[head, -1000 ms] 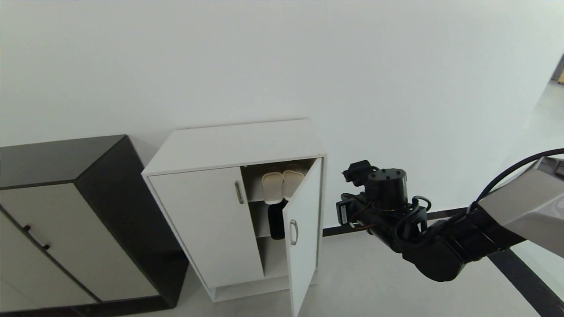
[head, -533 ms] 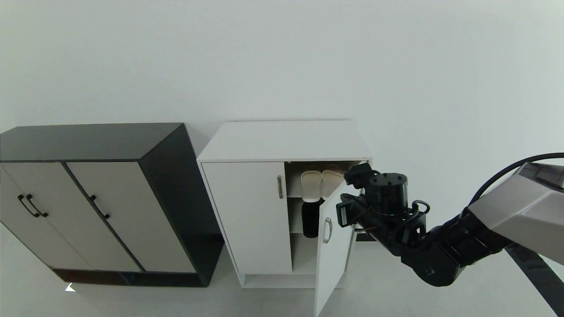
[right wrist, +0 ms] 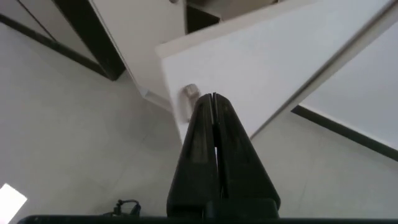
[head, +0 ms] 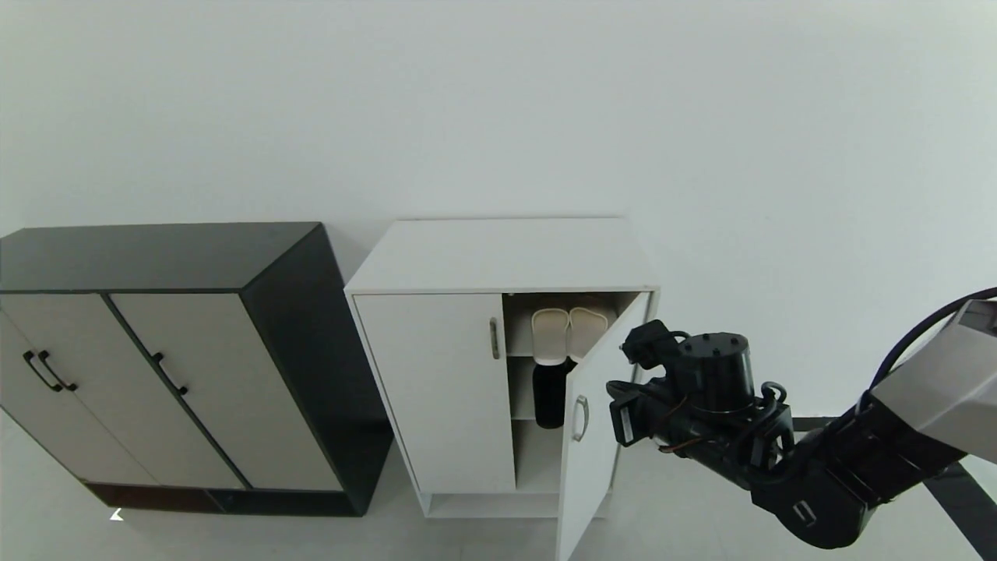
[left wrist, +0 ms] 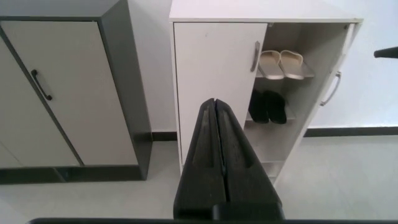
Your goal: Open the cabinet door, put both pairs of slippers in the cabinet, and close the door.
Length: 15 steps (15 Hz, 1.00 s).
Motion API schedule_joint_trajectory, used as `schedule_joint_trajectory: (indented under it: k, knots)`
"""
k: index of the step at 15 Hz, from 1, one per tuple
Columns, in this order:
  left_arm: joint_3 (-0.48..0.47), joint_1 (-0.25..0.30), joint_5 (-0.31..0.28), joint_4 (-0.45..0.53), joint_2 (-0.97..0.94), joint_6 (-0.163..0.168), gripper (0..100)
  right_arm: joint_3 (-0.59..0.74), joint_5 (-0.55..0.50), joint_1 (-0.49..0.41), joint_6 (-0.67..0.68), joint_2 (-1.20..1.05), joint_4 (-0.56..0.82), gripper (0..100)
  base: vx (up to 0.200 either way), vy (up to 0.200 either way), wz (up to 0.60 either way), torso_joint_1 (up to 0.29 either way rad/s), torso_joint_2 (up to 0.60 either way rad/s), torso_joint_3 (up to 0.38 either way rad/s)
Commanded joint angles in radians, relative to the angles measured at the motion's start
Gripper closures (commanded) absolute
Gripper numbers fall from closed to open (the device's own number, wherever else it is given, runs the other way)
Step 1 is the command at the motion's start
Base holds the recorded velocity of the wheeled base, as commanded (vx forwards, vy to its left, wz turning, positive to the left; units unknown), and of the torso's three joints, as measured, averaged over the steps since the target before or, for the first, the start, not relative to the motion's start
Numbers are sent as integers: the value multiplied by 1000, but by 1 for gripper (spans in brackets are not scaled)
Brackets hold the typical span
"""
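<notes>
Pinching shut on nothing, the right gripper (right wrist: 214, 99) hangs at the outer face of the half-open cabinet door (head: 592, 452), near its handle (right wrist: 189, 94). Inside the white cabinet (head: 498, 257), beige slippers (head: 568, 327) lie on the top shelf, black slippers (head: 549, 393) just below

smooth matt white cabinet (head: 436, 389), shiny metal handle (head: 494, 338).

Right arm (head: 810, 483) extended in from the right, forearm angled upward to a bent wrist. Right gripper (right wrist: 214, 98): fingers pressed flat together, nothing between them. Left gripper (left wrist: 214, 103): same, closed and empty.
</notes>
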Motion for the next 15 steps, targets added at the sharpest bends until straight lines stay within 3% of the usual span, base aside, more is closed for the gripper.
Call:
schedule_joint_trajectory:
  k: [1,8,15]
  knots:
    - [0,0,0,0,1,0,100,28,10,-3,0,-11,2,100,200,0,0,17,7,-2]
    - [0,0,0,0,0,-3,100,23,10,-2,2,6,2,100,29,0,0,2,1,0]
    - [0,0,0,0,0,-2,100,-109,10,-2,2,112,2,100,0,0,0,0,0,0]
